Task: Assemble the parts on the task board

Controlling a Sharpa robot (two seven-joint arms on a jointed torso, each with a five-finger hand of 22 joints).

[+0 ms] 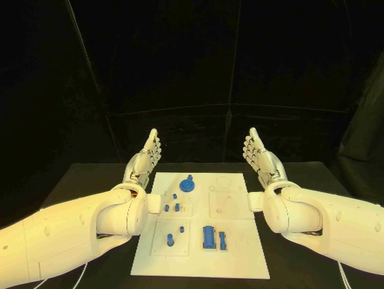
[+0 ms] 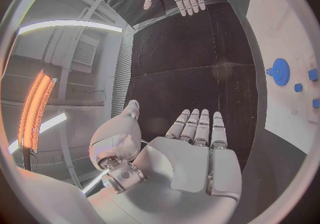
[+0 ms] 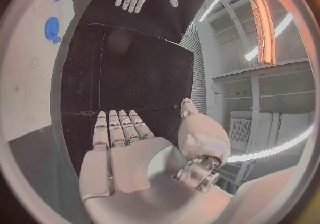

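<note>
1. Left hand [image 1: 146, 158]: fingers straight and close together, thumb apart, holding nothing, raised beside the board's far left corner.
2. Right hand [image 1: 261, 158]: same flat pose, empty, beside the far right corner.
3. Task board [image 1: 244, 265]: white, flat on the black table [image 1: 87, 174] between both arms.
4. Blue parts [image 1: 209, 236]: scattered on the board, a round one [image 1: 187, 184] near the far edge, untouched.

Left arm [image 1: 70, 232] covers near-left edge of task board [image 1: 235, 253]. Blue parts [image 1: 211, 237] small but shapes can be told. In left wrist view, board cut off by circle's rim; round blue part [image 2: 280, 71] visible, neighbours clipped. Right wrist view: board likewise cut at rim.
</note>
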